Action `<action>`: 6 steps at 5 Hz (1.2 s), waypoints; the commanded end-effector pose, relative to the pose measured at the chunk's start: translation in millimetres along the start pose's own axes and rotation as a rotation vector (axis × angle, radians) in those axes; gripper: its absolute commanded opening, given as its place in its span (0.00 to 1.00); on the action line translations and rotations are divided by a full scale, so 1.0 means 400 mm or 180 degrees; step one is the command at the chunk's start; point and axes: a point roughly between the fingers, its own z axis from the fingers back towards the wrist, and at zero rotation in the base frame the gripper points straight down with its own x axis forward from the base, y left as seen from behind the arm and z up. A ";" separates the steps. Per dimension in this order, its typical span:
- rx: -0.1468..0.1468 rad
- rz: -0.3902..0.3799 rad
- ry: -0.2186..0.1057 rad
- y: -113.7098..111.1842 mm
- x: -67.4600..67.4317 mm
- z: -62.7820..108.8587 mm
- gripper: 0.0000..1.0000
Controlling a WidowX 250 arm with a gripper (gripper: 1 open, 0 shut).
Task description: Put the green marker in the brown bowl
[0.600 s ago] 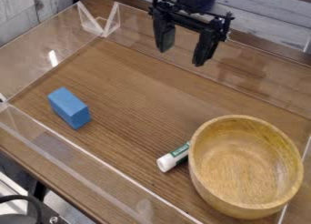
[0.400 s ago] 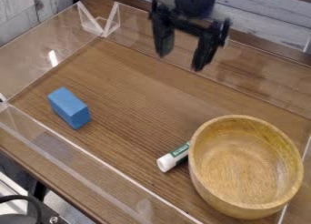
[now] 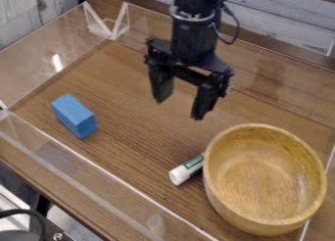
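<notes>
The green marker (image 3: 187, 168) lies flat on the wooden table, its white body with green label resting against the left outer wall of the brown bowl (image 3: 265, 178). The bowl sits at the front right and holds nothing. My gripper (image 3: 182, 96) hangs open above the middle of the table, its two black fingers (image 3: 203, 100) pointing down with nothing between them. It is up and to the left of the marker, well apart from it.
A blue rectangular block (image 3: 74, 116) lies at the left. Clear plastic walls (image 3: 78, 176) fence the table on all sides, with a folded clear piece (image 3: 108, 22) at the back left.
The gripper has moved from the back of the table toward the front and lower, nearer the marker. It stayed open. Marker, bowl and block have not moved.
</notes>
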 end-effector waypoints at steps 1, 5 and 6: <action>0.0000 -0.0027 -0.0170 -0.011 -0.001 0.014 1.00; -0.0051 -0.0127 -0.0144 -0.031 -0.011 -0.049 1.00; -0.0068 -0.0164 -0.0138 -0.035 -0.010 -0.065 1.00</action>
